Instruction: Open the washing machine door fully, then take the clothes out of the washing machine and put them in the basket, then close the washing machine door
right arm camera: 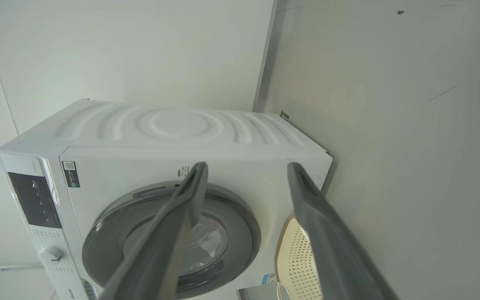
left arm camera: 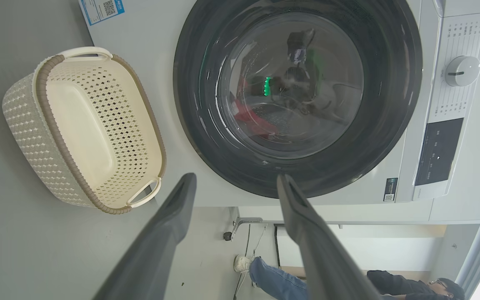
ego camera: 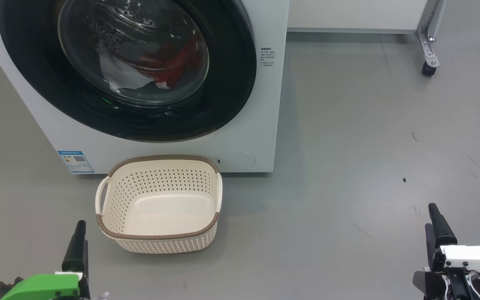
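Left gripper [left arm camera: 236, 179]: jaws stand wide apart with nothing between them. It hangs low at the robot's left, well short of the machine. Right gripper [right arm camera: 247, 166]: jaws likewise spread, gripping nothing, low at the robot's right and apart from every object.

The basket [ego camera: 156, 160] stands upright on the floor [ego camera: 369, 146], between the left gripper and the washing machine [ego camera: 265, 125]. A strip of floor shows between the basket and the left finger. The basket's rear brown rim sits just beside the machine's lower front edge; whether the two touch cannot be told. One loop handle faces the robot's left.

The washing machine door [ego camera: 231, 75] is shut, its black rim flush against the white front. The clothes [ego camera: 173, 62] lie inside the drum, seen through the glass, with red fabric to the right and a white cloth piece [ego camera: 119, 77] to the left.

Open ground: right of the machine's side edge, grey floor runs back to a white panel and a castered metal leg [ego camera: 428, 46]. In the left wrist view, a person's leg [left arm camera: 273, 277] in blue jeans shows past the machine's side.
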Controlling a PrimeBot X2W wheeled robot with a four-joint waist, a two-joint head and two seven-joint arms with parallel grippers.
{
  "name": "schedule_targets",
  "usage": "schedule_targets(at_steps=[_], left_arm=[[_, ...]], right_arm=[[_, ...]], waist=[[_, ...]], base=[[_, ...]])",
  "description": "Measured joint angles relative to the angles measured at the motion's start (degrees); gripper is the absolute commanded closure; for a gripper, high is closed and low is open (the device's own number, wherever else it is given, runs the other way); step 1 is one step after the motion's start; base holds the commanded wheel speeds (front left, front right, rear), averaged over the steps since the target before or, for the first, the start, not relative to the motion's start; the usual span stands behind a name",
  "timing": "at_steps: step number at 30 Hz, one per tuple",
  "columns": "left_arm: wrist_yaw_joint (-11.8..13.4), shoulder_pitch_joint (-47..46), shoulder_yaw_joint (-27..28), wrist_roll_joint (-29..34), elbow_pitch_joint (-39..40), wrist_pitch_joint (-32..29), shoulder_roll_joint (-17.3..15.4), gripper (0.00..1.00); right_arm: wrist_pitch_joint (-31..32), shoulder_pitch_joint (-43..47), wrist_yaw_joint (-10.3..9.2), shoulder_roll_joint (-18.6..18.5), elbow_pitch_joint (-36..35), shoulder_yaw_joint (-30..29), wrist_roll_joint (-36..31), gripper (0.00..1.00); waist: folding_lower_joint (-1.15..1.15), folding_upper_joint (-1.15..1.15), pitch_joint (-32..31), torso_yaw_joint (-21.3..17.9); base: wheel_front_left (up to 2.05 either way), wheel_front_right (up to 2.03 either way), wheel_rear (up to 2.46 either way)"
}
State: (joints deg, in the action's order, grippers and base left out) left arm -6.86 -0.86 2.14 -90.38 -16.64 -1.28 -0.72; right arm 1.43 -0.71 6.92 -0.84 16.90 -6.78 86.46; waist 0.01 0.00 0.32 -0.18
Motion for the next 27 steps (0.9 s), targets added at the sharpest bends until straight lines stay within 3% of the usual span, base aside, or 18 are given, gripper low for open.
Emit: schedule_targets(at_steps=[15,27], left_arm=[[0.0,-0.3,2.0,4.9,3.0,3.2,-0.1,0.00],[0.0,-0.3,-0.3,19.8,5.7,5.5,-0.3,0.00]], right_arm=[[-3.1,-1.2,0.01,-0.3,-3.8,2.2,-7.0,0.00],[-5.3,-1.2,-1.07,-2.1,-6.0,4.4,-19.0,0.00]], waist=[[0.00,0.00,-0.3,0.2],[0.00,0.00,-0.5,0.3]], base=[[0.00,0.00,0.00],[0.00,0.00,0.00]])
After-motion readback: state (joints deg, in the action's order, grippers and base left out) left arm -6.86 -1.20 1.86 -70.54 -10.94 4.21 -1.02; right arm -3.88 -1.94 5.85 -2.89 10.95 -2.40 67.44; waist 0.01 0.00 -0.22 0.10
